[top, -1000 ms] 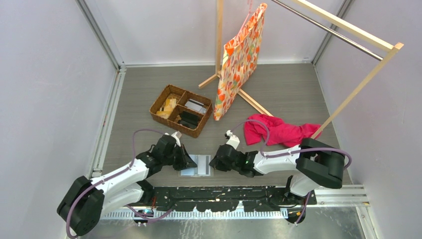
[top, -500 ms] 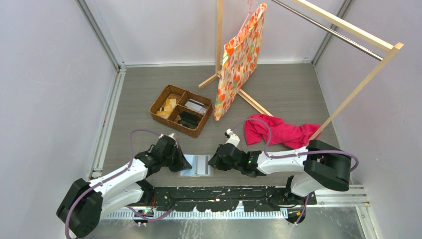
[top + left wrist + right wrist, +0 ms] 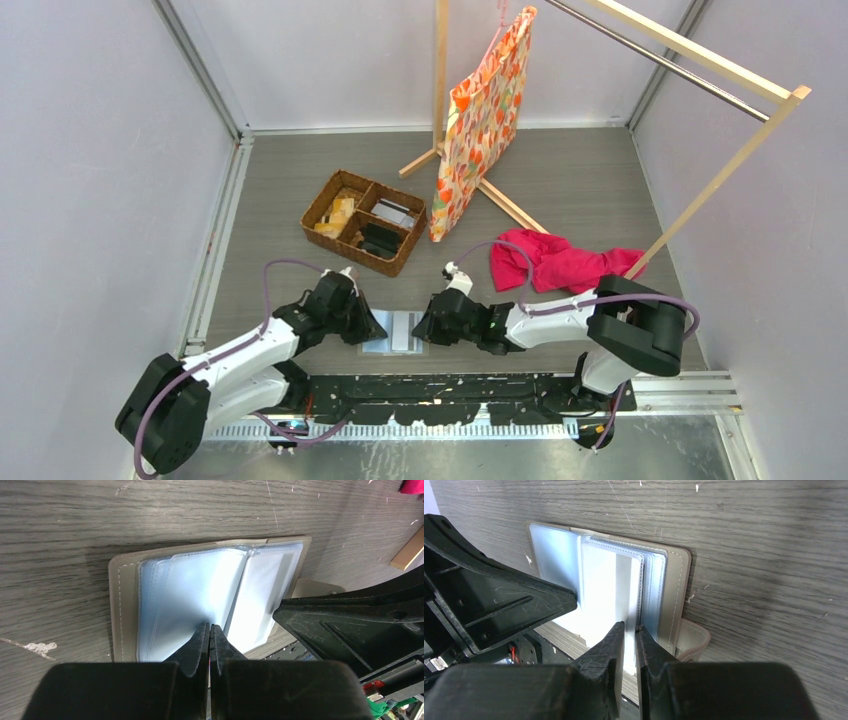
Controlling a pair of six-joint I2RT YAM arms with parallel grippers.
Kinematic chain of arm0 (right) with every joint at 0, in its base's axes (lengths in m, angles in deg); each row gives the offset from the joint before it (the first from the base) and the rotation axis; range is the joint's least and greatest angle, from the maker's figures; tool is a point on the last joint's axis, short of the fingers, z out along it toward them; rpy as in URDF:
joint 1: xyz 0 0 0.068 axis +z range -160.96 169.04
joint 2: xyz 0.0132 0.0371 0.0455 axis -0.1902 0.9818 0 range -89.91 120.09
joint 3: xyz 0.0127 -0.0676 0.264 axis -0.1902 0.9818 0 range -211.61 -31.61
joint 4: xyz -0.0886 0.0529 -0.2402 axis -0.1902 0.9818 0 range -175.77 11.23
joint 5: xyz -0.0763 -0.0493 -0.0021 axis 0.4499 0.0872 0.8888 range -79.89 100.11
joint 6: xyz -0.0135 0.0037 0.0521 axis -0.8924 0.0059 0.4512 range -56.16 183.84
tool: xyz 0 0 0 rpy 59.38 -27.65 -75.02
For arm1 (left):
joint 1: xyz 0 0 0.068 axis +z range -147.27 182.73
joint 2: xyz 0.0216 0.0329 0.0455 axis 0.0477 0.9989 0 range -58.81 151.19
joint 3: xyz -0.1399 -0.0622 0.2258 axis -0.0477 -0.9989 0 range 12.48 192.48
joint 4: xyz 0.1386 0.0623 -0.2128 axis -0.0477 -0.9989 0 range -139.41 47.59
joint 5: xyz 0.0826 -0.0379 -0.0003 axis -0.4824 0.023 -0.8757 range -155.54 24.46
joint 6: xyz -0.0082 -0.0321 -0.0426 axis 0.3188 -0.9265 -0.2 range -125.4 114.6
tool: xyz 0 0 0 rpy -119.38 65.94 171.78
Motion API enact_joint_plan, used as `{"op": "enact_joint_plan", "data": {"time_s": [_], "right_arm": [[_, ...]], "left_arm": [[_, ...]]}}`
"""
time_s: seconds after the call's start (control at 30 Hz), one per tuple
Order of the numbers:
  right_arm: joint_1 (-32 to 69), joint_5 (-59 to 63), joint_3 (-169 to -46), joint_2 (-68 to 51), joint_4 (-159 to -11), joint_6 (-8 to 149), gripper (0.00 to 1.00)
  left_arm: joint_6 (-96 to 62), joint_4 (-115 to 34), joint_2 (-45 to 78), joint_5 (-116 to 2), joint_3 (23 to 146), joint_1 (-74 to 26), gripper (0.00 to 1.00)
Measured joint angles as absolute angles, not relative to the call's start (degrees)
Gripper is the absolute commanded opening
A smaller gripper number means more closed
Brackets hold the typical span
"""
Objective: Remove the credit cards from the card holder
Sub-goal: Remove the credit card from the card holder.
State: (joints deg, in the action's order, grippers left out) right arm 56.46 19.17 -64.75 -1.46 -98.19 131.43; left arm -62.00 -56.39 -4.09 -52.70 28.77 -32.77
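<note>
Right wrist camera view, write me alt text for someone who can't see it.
An open card holder lies flat on a grey wood-grain table, its clear sleeves facing up. The right gripper, black fingers a narrow gap apart, meets the sleeves' near edge. The left gripper reaches in from the picture's left over the other panel.

Soft, even light from above fills the top view, and shadows on the table (image 3: 560,180) are faint. In both wrist views a white card with a grey stripe shows through the clear sleeves of the card holder (image 3: 190,590). The left pincer (image 3: 210,630) and right pincer (image 3: 630,627) are dark and blurred near the lens, while the wood grain beyond stays sharp.
</note>
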Motion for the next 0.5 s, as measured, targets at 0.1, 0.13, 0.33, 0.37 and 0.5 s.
{"op": "enact_joint_plan", "data": {"time_s": [0.1, 0.13, 0.33, 0.37, 0.5], "right_arm": [[56.4, 19.0, -64.9, -1.3, -98.3, 131.3, 0.19], [56.4, 19.0, -64.9, -1.3, -98.3, 131.2, 0.19], [56.4, 18.6, -64.9, -1.3, -98.5, 130.1, 0.18], [56.4, 18.5, -64.9, -1.3, -98.5, 130.1, 0.18], [56.4, 18.5, -65.2, -1.4, -98.1, 129.5, 0.17]], "left_arm": [[-62.0, -55.2, -3.0, -52.3, 28.8, -32.8, 0.00], [-62.0, -54.9, -2.6, -52.1, 28.8, -32.8, 0.00], [-62.0, -53.9, -1.9, -51.5, 28.8, -32.8, 0.01], [-62.0, -53.9, -1.9, -51.5, 28.8, -32.8, 0.01], [-62.0, -53.7, -1.8, -51.5, 28.7, -32.8, 0.01]]}}
